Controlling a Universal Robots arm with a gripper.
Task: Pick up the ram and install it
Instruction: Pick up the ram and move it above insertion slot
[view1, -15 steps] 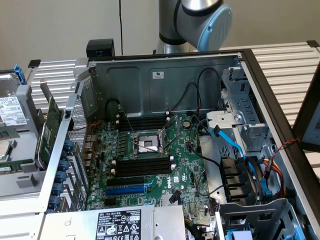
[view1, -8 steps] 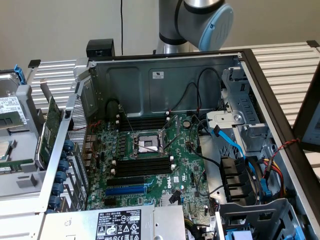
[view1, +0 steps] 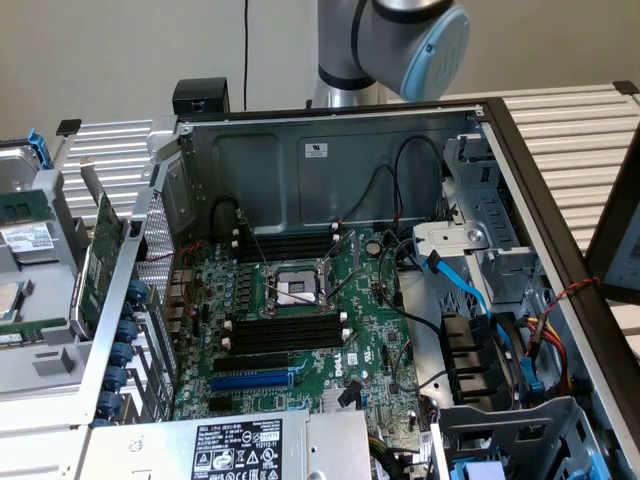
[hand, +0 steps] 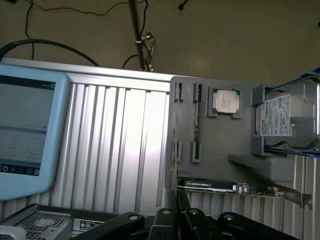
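the fingers are pressed together with nothing between them. they hang near the edge of the gray tray that sits on the ribbed table. the ram looks to me like the thin green stick standing on its edge between two little clips in that tray, beside the square chip. i think it stands up like that so its thin edge can be pinched. each part has its own spot there, like the hard drive and the big green card. the computer case lies open on its side, so the long black slots face up and look bare. the ram is not picked up yet.
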